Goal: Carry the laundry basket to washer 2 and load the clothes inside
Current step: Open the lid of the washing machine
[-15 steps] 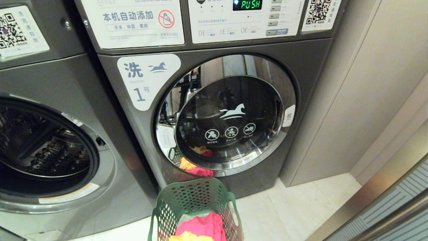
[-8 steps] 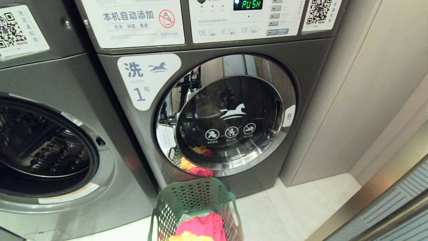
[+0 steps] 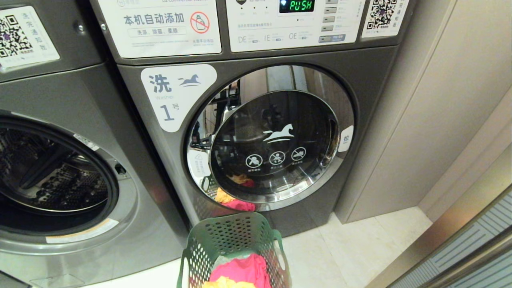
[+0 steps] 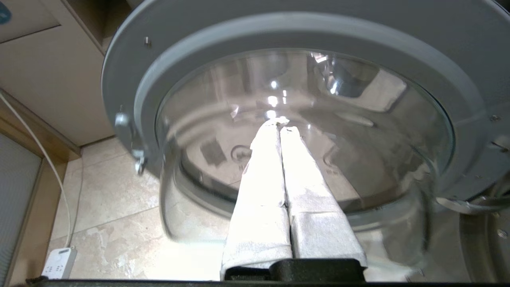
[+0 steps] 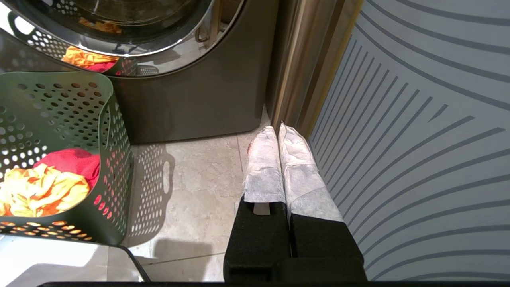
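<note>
The dark green laundry basket (image 3: 232, 240) stands on the tiles in front of the washers, also seen in the right wrist view (image 5: 59, 115). The clothes lie inside it, a pink-red piece (image 3: 240, 270) and a yellow one (image 5: 40, 191). Washer 2 (image 3: 132, 208) is at the left with its drum (image 3: 52, 180) open; its number label is out of view. My left gripper (image 4: 281, 124) is shut and empty, pointing at the glass bowl (image 4: 358, 159) of the swung-open door. My right gripper (image 5: 277, 128) is shut and empty, low over the floor beside the basket.
The washer marked 1 (image 3: 176, 96) fills the middle, its chrome-ringed door (image 3: 272, 148) shut and mirroring the basket. A beige wall panel (image 3: 440, 120) and a striped panel (image 5: 418, 139) close the right side. A power strip (image 4: 57, 261) with its cable lies on the floor by the open door.
</note>
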